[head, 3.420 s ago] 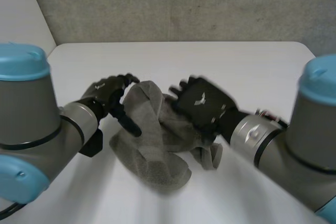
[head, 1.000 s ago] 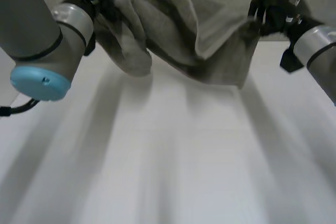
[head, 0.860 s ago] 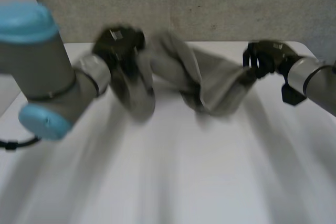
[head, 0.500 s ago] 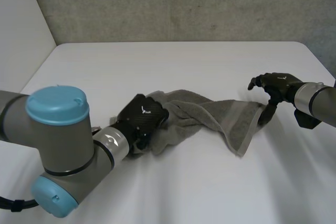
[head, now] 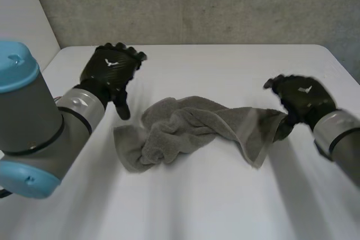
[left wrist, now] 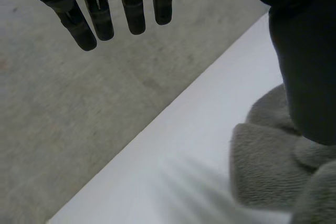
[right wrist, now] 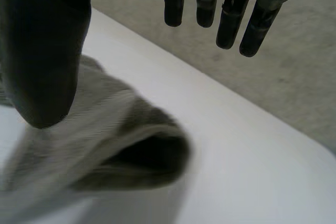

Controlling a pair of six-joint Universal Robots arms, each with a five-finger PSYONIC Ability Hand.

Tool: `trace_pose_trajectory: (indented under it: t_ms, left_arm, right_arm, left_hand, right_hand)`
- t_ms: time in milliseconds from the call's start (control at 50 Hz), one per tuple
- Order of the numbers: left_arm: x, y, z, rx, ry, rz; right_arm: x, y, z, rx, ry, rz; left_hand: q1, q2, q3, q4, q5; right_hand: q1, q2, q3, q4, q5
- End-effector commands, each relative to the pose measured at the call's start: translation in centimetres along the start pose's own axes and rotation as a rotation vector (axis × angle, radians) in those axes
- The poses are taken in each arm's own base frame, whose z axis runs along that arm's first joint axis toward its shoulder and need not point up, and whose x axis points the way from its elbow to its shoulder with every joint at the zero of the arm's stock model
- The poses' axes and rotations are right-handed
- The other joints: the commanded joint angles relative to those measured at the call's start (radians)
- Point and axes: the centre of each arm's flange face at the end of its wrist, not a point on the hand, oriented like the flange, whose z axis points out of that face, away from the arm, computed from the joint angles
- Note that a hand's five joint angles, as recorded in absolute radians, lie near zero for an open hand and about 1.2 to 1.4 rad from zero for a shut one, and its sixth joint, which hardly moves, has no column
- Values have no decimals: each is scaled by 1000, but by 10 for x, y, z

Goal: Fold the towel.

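Grey towel (head: 191, 130), limp and soft, bunched mid-frame: best taken by corners. Left hand (head: 112, 71) and right hand (head: 298, 99) spread, empty.

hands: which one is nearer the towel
The right hand, at the towel's right end; the left hand stands apart from the other end.

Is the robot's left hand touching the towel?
Apart. The head view shows the open left hand held up, with bare table between its thumb and the towel.
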Motion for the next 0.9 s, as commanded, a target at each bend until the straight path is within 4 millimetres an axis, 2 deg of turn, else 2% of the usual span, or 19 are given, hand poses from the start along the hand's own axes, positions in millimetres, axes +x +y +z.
trace_pose_trajectory:
  t_ms: [20, 40, 80, 180, 300, 520, 560, 580, 600, 620, 640, 660, 680, 700, 720, 740, 760, 800, 900]
  left_arm:
    - [-1, 25, 15, -129, 3, -79]
    - [-1, 25, 15, -129, 3, -79]
    - [0, 30, 15, -165, 15, -87]
    - [6, 43, 8, -272, 57, -96]
    - [7, 44, 4, -288, 64, -101]
    - [11, 53, 4, -316, 75, -105]
    - [14, 58, 5, -330, 81, -105]
    - [17, 63, 6, -344, 89, -104]
    - [19, 67, 7, -358, 92, -105]
    - [19, 67, 7, -358, 92, -105]
    - [20, 70, 8, -362, 93, -105]
    - [21, 71, 8, -364, 96, -105]
    - [21, 71, 8, -364, 96, -105]
    - [21, 71, 9, -360, 96, -105]
    - [21, 70, 9, -357, 95, -107]
    - [21, 70, 9, -357, 95, -107]
    - [21, 69, 10, -353, 95, -106]
    - [20, 67, 10, -346, 94, -107]
    - [16, 57, 10, -317, 83, -106]
  right_arm:
    - [-39, 35, 0, -69, -93, 70]
    - [-39, 35, 0, -69, -93, 70]
    - [-43, 47, 8, -107, -104, 91]
    - [-44, 56, 21, -137, -95, 136]
    - [-47, 71, 36, -178, -82, 166]
    - [-53, 79, 48, -190, -69, 173]
    - [-53, 80, 54, -189, -59, 176]
    - [-53, 80, 54, -189, -59, 176]
    - [-52, 81, 57, -183, -52, 176]
    - [-50, 80, 60, -169, -44, 176]
    - [-50, 80, 60, -169, -44, 176]
    - [-49, 79, 62, -156, -35, 177]
    - [-49, 79, 62, -156, -35, 177]
    - [-46, 78, 63, -147, -21, 177]
    - [-44, 77, 65, -139, -10, 177]
    - [-44, 77, 65, -139, -9, 177]
    - [-42, 75, 66, -135, 0, 177]
    - [-42, 74, 67, -134, 8, 176]
    - [-37, 62, 67, -102, 22, 174]
  left_hand:
    - [-47, -44, -29, -51, -180]
    - [-47, -44, -29, -51, -180]
    - [-47, -44, -29, -51, -180]
    - [-41, -38, -23, -45, -174]
    - [-41, -38, -23, -45, -174]
    - [105, 109, 124, 101, -27]
    - [146, 150, 165, 143, 14]
    - [205, 208, 223, 201, 72]
    - [295, 299, 314, 291, 163]
    - [296, 300, 315, 292, 164]
    - [447, 451, 466, 443, 315]
    - [649, 653, 668, 645, 517]
    - [651, 655, 670, 647, 519]
    - [811, 815, 830, 807, 679]
    - [926, 930, 945, 922, 794]
    - [927, 931, 946, 923, 795]
    - [1038, 1041, 1056, 1034, 905]
    - [1114, 1118, 1132, 1110, 982]
    - [1115, 1119, 1133, 1111, 982]
  right_hand:
    - [-28, -40, -34, -37, -10]
    - [-28, -40, -34, -37, -10]
    - [-22, -34, -28, -31, -4]
    - [4, -8, -2, -5, 22]
    - [92, 80, 86, 83, 110]
    - [280, 268, 274, 271, 298]
    - [441, 429, 435, 432, 459]
    - [442, 429, 436, 433, 460]
    - [578, 566, 572, 569, 597]
    - [754, 742, 748, 745, 772]
    - [756, 744, 750, 747, 774]
    - [945, 933, 939, 936, 963]
    - [947, 934, 941, 938, 965]
    - [1126, 1114, 1120, 1117, 1144]
    - [1128, 1115, 1122, 1119, 1146]
    - [1128, 1115, 1122, 1119, 1146]
    - [1128, 1115, 1122, 1119, 1146]
    - [1128, 1115, 1122, 1119, 1146]
    - [1128, 1115, 1122, 1119, 1146]
